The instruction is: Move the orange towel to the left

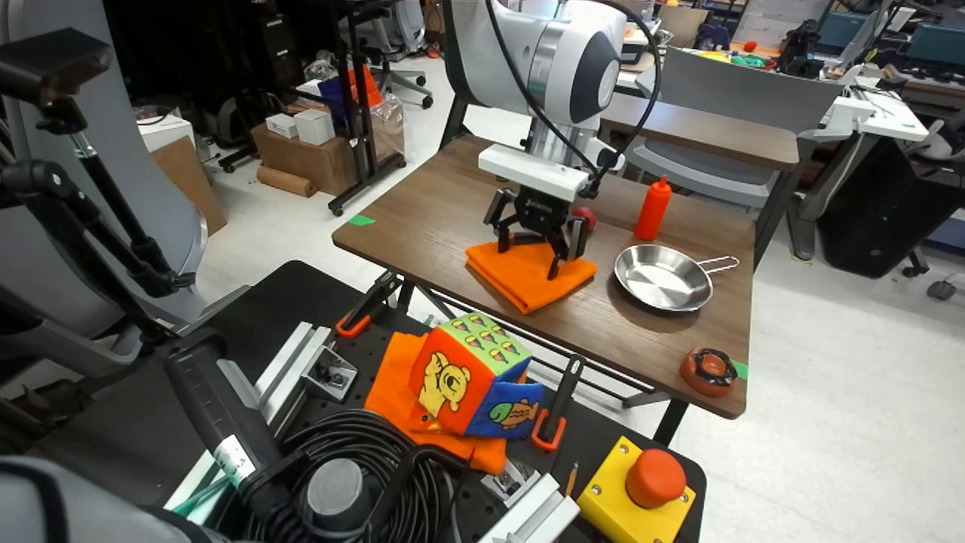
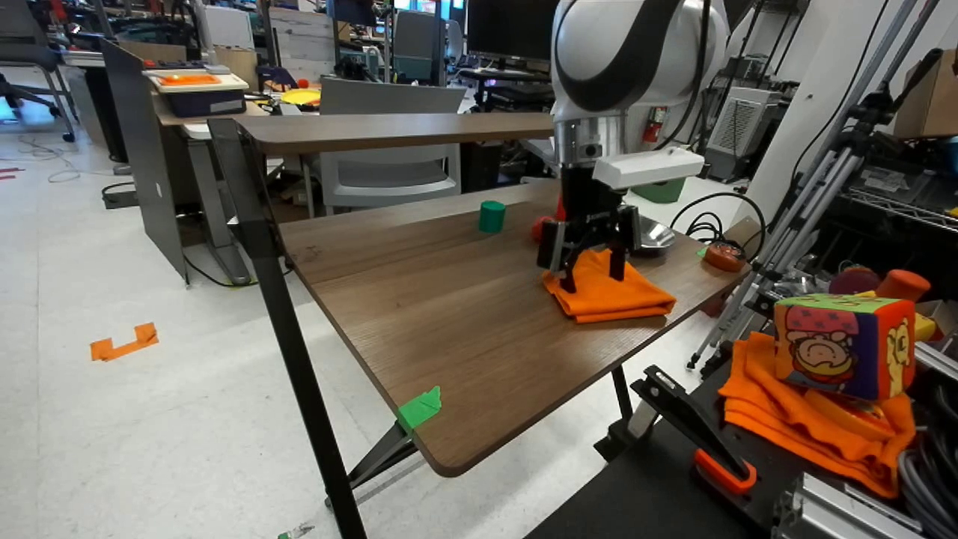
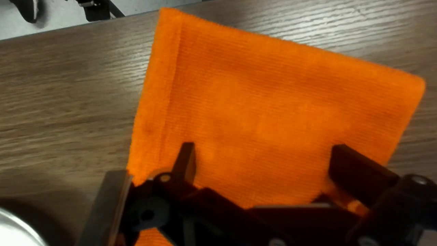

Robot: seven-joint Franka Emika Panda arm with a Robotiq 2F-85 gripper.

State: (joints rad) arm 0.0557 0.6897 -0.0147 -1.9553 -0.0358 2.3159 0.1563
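Cable (image 1: 354,434), black and coiled, lies nearest on a black work surface (image 1: 301,294), with a yellow box (image 1: 614,494) bearing a red knob (image 1: 656,477) to the right. Just beyond the coil, a printed cube (image 1: 467,385) rests on orange fabric (image 1: 396,369) (much of it covered) between two black clamps (image 1: 558,407). Across a gap stands the brown table (image 1: 422,204), a squat orange-brown object (image 1: 709,372) at its near right corner. The folded orange towel (image 1: 520,285) lies flat by the middle of the near side, one corner almost at the edge. Over it hangs the gripper (image 1: 529,259), its fingers (image 3: 358,167) unclenched and spread well apart; the tips seem to meet the towel, though blur and shadow in the wrist view leave that uncertain. Right of the towel and apart from it sits a metal pan (image 1: 663,277), handle to the far right, with an orange-red bottle (image 1: 653,211) upright beyond. A red ball (image 1: 586,219) shows partly behind the gripper; in an exterior view, a green cylinder (image 2: 492,217) stands farther left. Past the table's far edge stands a grey chair (image 2: 389,97).
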